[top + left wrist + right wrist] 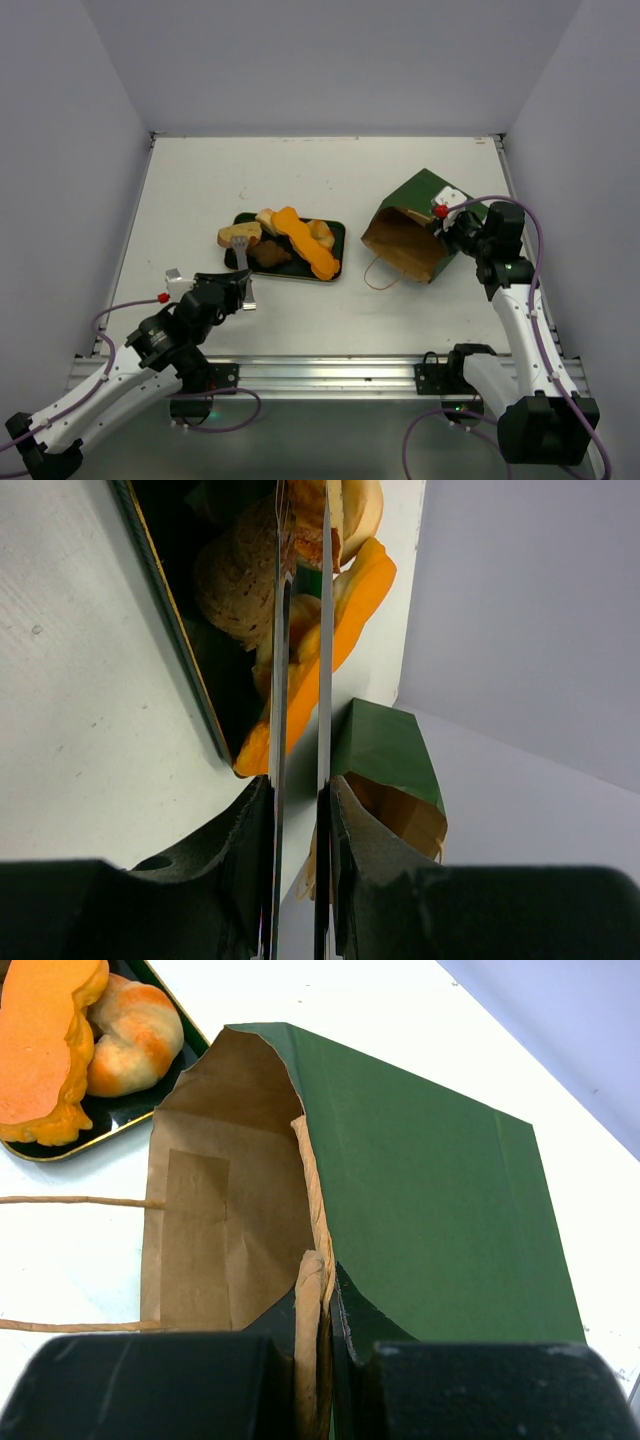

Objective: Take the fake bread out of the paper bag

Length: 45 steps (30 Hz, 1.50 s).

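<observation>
Now in your left gripper [243, 292]: the tongs [241, 258], pinched between both fingers [245, 845]. The jaws stand nearly closed, kept apart only by the 2 metal blades.
Tongs: the blades are almost together, with a thin slit between them. They run from your left gripper to the near left part of the tray [336, 234], with the tips at the bread [290, 242]. You cannot tell from these views whether the tips grip a piece.
Your right gripper [449, 226]: clamped tight on 1 side wall of the bag [425, 203], right at the mouth edge. The paper is squeezed between the fingers [365, 1330].
Bag: tipped over on its side at the right of the table [200, 180], apart from the tray. A green face is uppermost, the mouth faces near-left, and the brown inside shows.
Handle: 1 string loop [378, 272] lies on the table in front of the mouth.
Bread: on the tray, mid-table, to the left of the bag.
Stick [308, 248]: orange, lying diagonally across the tray, its near end at the tray's right edge.
Bun [238, 236]: tan, at the tray's left end, just beside the tong tips.
Roll [321, 232]: pale with an orange crust, touching the stick on its right side.
Dark piece [270, 253]: brown, on the near side of the tray, left of the stick.
</observation>
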{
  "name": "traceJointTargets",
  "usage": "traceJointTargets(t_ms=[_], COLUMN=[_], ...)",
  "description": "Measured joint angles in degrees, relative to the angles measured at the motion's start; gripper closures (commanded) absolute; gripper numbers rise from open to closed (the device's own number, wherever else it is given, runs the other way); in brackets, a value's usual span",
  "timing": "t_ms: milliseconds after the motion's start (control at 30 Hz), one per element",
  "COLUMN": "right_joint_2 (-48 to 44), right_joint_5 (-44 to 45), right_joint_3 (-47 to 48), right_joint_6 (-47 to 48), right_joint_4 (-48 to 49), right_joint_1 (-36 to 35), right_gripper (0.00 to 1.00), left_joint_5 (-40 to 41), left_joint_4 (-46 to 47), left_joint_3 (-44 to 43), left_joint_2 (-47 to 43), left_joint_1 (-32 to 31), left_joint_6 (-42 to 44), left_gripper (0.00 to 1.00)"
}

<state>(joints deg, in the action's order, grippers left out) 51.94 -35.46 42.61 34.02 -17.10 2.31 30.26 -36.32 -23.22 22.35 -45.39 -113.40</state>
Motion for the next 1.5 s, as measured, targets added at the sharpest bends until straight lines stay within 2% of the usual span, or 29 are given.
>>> traceJointTargets(t_ms=[100, 200, 433, 700, 767, 933, 1133, 1300, 1500], right_joint_2=[0.0, -0.3, -0.6, -0.7, -0.7, -1.0, -1.5, -1.5, -1.5], right_joint_5=[0.0, 0.0, 0.0, 0.0, 0.0, 0.0, 0.0, 0.0, 0.0], right_joint_3=[0.0, 0.0, 0.0, 0.0, 0.0, 0.0, 0.0, 0.0, 0.0], right_joint_6=[0.0, 0.0, 0.0, 0.0, 0.0, 0.0, 0.0, 0.0, 0.0], right_joint_4=[0.0, 0.0, 0.0, 0.0, 0.0, 0.0, 0.0, 0.0, 0.0], right_joint_1=[0.0, 0.0, 0.0, 0.0, 0.0, 0.0, 0.0, 0.0, 0.0], right_gripper=[1.0, 1.0, 1.0, 1.0, 1.0, 1.0, 1.0, 1.0, 1.0], left_joint_5=[0.0, 0.1, 0.7, 3.4, 4.5, 8.2, 12.5, 13.6, 12.8], left_joint_4=[0.1, 0.2, -0.3, -3.2, -5.7, -13.5, -25.4, -31.9, -35.4], left_joint_3=[0.0, 0.0, -2.5, -13.0, -16.5, -29.3, -46.4, -50.9, -52.2], left_joint_2=[-0.1, -0.3, -0.1, 1.1, 1.8, 8.6, 24.4, 32.8, 37.8], left_joint_1=[0.0, 0.0, 0.0, 0.0, 0.0, 0.0, 0.0, 0.0, 0.0], left_joint_6=[0.0, 0.0, 0.0, 0.2, 2.5, 16.1, 39.7, 55.1, 69.0], left_gripper=[0.92, 0.96, 1.0, 1.0, 1.0, 1.0, 1.0, 1.0, 1.0])
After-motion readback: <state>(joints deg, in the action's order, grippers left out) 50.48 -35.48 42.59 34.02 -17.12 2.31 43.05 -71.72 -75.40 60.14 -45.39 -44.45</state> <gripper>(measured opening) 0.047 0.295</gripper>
